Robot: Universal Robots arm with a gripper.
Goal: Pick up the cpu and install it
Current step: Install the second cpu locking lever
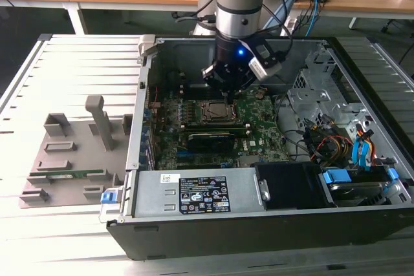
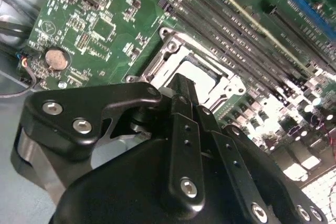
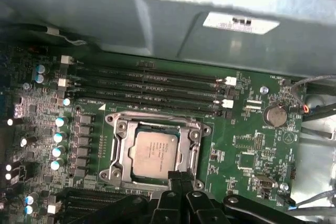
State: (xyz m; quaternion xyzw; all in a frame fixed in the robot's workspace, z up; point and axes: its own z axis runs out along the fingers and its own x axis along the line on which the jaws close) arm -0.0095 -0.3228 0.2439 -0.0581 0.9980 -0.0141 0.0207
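Case front edge: closest in the exterior view is the open computer case lying on its side on a slatted metal table, with the power supply running along the near wall.
Room left of case: a grey fixture plate with upright pegs sits there, well apart from the arm, lots of free table around it.
Room inside: pretty tight. Drive cage and loose cables crowd the exterior view's right, power supply on the near side, case wall behind.
Motherboard: green board, memory slots between the socket and the far case wall, coin battery off to one side.
Socket frame: metal-rimmed frame open on top, nothing covering it.
cpu: the cpu lies flat inside the socket frame, silvery top up, looks squarely seated.
Arm pose: the arm comes straight down into the case, wrist vertical, right over the socket.
gripper: the gripper has its fingers drawn close together, tips at the socket frame's edge just beside the cpu, holding nothing. Can't tell if the tips actually touch the frame.
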